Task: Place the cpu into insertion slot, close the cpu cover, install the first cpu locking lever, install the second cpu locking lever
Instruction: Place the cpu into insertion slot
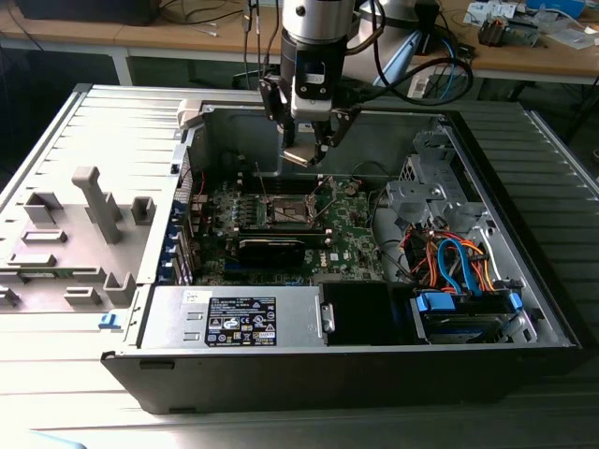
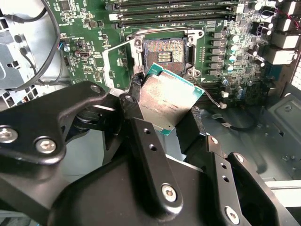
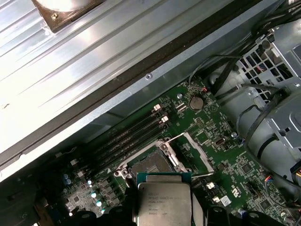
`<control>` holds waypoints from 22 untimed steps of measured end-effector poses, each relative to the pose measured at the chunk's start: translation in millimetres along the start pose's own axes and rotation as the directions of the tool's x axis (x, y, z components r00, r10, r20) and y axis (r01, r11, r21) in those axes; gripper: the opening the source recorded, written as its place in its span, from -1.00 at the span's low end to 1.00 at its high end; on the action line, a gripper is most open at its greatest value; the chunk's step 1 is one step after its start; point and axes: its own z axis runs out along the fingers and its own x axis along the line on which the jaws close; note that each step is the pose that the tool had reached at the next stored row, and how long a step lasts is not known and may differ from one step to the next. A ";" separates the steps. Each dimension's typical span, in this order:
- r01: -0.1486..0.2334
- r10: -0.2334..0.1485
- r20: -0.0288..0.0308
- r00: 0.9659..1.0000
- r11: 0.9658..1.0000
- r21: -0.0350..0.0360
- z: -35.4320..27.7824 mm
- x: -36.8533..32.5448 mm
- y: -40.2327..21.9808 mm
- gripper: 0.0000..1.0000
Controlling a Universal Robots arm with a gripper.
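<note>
Second wrist view puts the black gripper point(image 2: 167, 110) closest, its two fingers point(image 2: 141, 127) set wide apart on opposite edges of the cpu point(image 2: 164, 96), which hangs tilted with its grey metal top showing and a green rim around it. Just beyond the chip lies the insertion slot point(image 2: 165, 54), a dark square of contacts ringed by a silver frame, bare and uncovered; the cpu is above and just short of it, not touching. The cpu cover point(image 2: 120, 61) is swung open on its hinge and stands tilted up beside the socket. In the first wrist view the cpu point(image 3: 164, 202) sits nearest, then the insertion slot point(image 3: 150, 165), then the opened cpu cover point(image 3: 197, 150) with a thin wire lever point(image 3: 173, 137) lifted clear of the frame, and long black memory slots point(image 3: 131, 134) behind. In the exterior view the gripper point(image 1: 309, 150) hangs in the upper middle of the frame over the green motherboard point(image 1: 356, 234), inside an open computer case point(image 1: 140, 281). A grey plastic fixture point(image 1: 94, 215) stands at the exterior view's left, and a wooden bench point(image 1: 187, 33) crosses the far top.
</note>
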 end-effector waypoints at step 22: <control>-0.103 0.103 0.004 0.995 0.995 -0.003 1.1 0.0 -0.1 0.09</control>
